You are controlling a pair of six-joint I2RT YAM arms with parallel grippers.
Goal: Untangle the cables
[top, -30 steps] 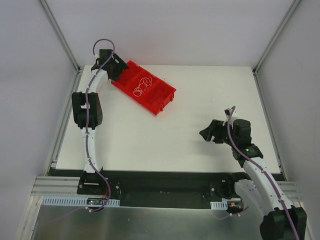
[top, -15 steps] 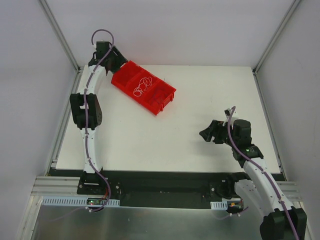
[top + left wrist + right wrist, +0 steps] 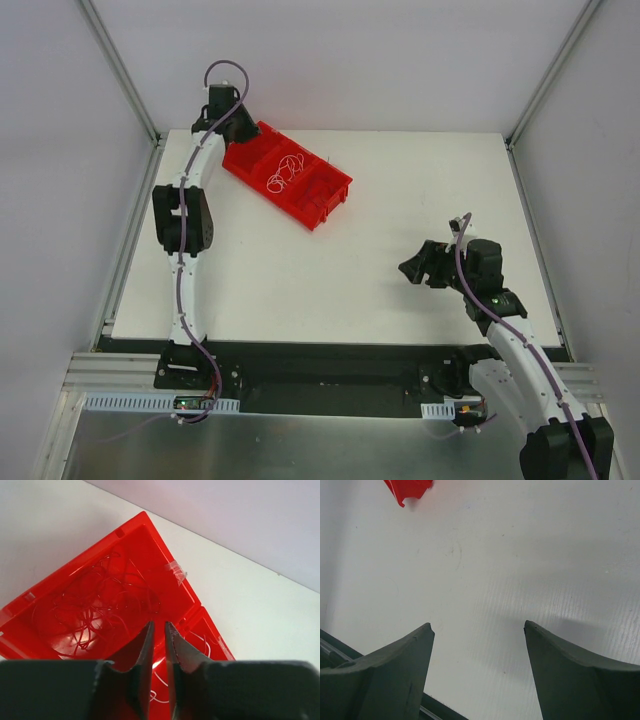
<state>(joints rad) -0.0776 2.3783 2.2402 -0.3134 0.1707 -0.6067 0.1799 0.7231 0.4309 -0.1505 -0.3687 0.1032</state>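
Note:
The cables lie in a red compartment bin (image 3: 322, 208) at the table's back left. Whitish curls (image 3: 285, 172) show in its middle from above. In the left wrist view a tangle of thin red cables (image 3: 95, 605) fills the large compartment, and whitish strands (image 3: 159, 680) lie in the compartment below the fingers. My left gripper (image 3: 232, 128) (image 3: 158, 625) hovers over the bin's far-left end. Its jaws are shut to a thin slit with nothing between them. My right gripper (image 3: 408, 268) (image 3: 477, 626) stands open over bare table at the right, far from the bin.
The bin's rim (image 3: 162, 542) carries a scrap of clear tape (image 3: 176, 572). One corner of the bin (image 3: 407, 489) shows at the top of the right wrist view. Grey walls with metal posts enclose the white table (image 3: 400, 180).
My left gripper's jaws have closed from wide open to a thin slit, and the left arm has swung a little back and to the right over the bin's end. The right arm is still.

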